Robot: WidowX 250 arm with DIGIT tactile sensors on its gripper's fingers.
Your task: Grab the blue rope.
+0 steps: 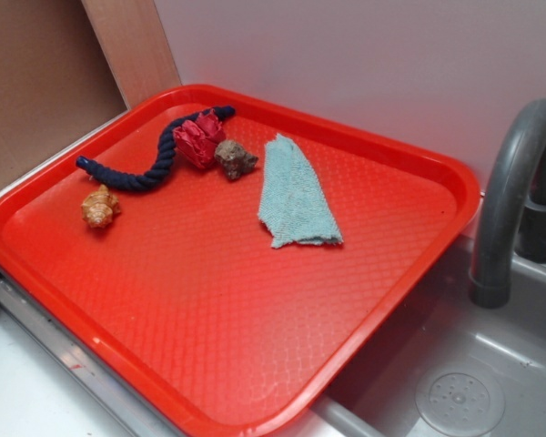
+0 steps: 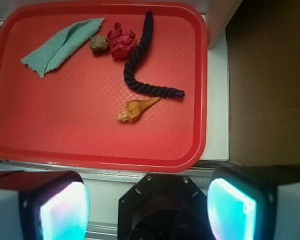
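Lying untouched on the red tray, the blue rope awaits grasping; the gripper hovers well short, fingers spread wide and empty.

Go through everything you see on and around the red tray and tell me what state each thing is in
blue rope: lying loose in a curve, ungrasped.
gripper: open, off the tray's near edge.
knitted cloth: crumpled flat, apart from the rope.
red crumpled lump: touching the rope.
brown rock: beside the lump.
seashell: on its side.
red tray: flat on the counter.
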